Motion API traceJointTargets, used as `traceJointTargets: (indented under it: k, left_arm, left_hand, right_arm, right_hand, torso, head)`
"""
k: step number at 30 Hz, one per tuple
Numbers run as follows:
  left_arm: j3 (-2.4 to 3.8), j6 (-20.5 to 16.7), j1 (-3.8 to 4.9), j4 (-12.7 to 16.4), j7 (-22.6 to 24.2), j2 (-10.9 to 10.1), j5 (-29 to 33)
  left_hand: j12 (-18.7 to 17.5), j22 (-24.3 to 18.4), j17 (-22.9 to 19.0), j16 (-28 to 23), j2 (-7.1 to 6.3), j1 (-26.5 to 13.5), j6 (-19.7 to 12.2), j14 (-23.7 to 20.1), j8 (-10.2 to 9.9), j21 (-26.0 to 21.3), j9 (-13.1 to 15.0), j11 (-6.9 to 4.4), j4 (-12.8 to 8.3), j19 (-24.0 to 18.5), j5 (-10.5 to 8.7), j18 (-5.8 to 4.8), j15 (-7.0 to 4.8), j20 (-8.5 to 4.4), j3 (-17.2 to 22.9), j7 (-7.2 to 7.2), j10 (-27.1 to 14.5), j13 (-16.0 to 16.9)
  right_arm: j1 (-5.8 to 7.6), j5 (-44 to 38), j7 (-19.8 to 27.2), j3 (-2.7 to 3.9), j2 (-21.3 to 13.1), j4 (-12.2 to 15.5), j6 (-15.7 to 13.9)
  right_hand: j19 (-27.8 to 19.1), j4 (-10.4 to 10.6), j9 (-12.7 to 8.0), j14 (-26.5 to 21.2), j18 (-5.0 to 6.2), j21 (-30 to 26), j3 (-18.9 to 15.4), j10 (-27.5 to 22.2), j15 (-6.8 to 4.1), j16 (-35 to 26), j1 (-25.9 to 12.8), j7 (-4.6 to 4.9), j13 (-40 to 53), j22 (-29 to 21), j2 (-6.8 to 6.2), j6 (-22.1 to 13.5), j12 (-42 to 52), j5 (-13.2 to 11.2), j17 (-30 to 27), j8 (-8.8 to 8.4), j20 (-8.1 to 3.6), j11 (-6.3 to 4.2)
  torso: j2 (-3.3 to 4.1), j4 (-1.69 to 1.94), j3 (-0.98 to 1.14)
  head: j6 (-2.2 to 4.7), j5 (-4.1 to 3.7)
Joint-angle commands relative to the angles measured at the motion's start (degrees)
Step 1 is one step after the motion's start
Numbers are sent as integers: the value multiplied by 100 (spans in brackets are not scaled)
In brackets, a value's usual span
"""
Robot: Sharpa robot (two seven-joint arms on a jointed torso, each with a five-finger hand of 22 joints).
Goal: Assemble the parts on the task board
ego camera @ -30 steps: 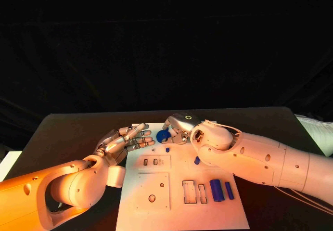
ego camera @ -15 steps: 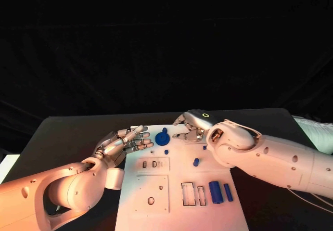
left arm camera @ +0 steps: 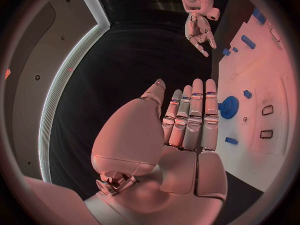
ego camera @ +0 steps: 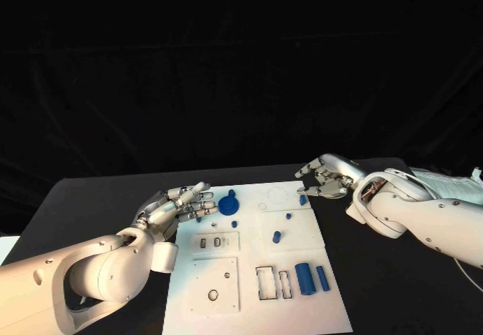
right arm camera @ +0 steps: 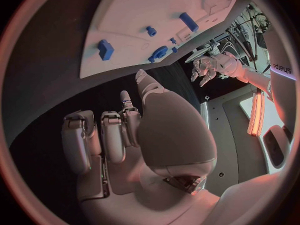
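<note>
White and flat, the rectangular task board lies in the middle of the black bench, running lengthways away from the robot. On its far end, toward the left edge, sits a round blue gear-like part, and on the board's far right corner a small blue block stands near the edge. Between them and nearer the middle lie a few tiny blue pieces, among them a short blue peg and a smaller blue stub. Closer to the robot, on the board's right side, a thick blue cylinder lies beside a thinner blue rod, both next to two empty rectangular slots. The silver left hand hovers at the board's left edge, just beside the gear, with its fingers stretched out nearly straight and close together, holding nothing; the wrist camera shows its palm bare. The silver right hand hangs over the bench at the board's far right corner, near the small block but apart from it, fingers loosely bent and spread, with nothing between them.
</note>
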Motion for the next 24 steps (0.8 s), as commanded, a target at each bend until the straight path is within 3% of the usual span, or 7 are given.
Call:
traceJointTargets:
  k: [1, 9, 11, 20, 24]
  left_arm:
    - [2, 135, 3, -46, 49, 31, 6]
    - [-1, 143, 0, -121, 47, 52, 7]
    - [-1, 145, -1, -131, 47, 56, 8]
    - [-2, 149, -2, -142, 45, 70, 8]
    - [-3, 149, -3, -143, 44, 70, 8]
  left_hand:
    - [-31, -8, 6, -34, 59, 7, 3, 12, -25, -27, -3, 50, -34, 20, 28, 74, 24, 24, -10, 25, 6, 7]
    - [-31, -8, 6, -34, 59, 7, 3, 12, -25, -27, -3, 50, -34, 20, 28, 74, 24, 24, -10, 25, 6, 7]
    - [-31, -8, 6, -34, 59, 7, 3, 12, -25, -27, -3, 50, -34, 20, 28, 74, 24, 24, -10, 25, 6, 7]
    - [-32, -8, 8, -37, 61, 7, 5, 13, -26, -29, -2, 50, -36, 22, 28, 74, 23, 25, -9, 25, 7, 7]
    - [-32, -8, 8, -37, 61, 7, 5, 13, -26, -29, -2, 50, -36, 22, 28, 74, 23, 25, -9, 25, 7, 7]
  right_arm:
    - [-38, 408, 391, -2, -74, -129, 319]
    - [-160, 365, 415, -5, -91, -335, 384]
    - [-192, 333, 415, -6, -48, -390, 403]
    - [-325, 204, 404, -7, 176, -620, 396]
    - [-346, 183, 389, -7, 245, -682, 377]
  right_hand:
    - [534, -31, -4, 526, -56, 1, 0, 200, -14, 5, 24, 24, 885, 1413, -21, -17, -23, 37, 1166, -30, -3, 1]
    - [535, -37, -4, 525, -57, 2, -13, 198, -13, 4, 18, 24, 882, 1414, -25, -20, -28, 48, 1164, -31, -3, 2]
    - [535, -38, -4, 526, -57, 2, -15, 197, -13, 5, 17, 24, 880, 1414, -26, -20, -33, 49, 1167, -31, -2, 2]
    - [535, -49, -2, 528, -57, 2, -14, 202, -13, 9, 18, 24, 889, 1414, 10, -12, -17, 68, 1177, -26, -2, 1]
    - [539, -53, -1, 531, -58, 4, -12, 208, -13, 16, 14, 24, 897, 1420, 41, -4, -4, 75, 1192, -22, -2, 1]
  torso:
    - [-43, -51, 35]
    - [-41, -45, 59]
    - [-45, -46, 46]
    - [-37, -33, 37]
    - [-30, -25, 46]
  head:
    - [1, -31]
    - [-28, -19]
    - [-42, -8]
    - [-58, 20]
    - [-63, 19]
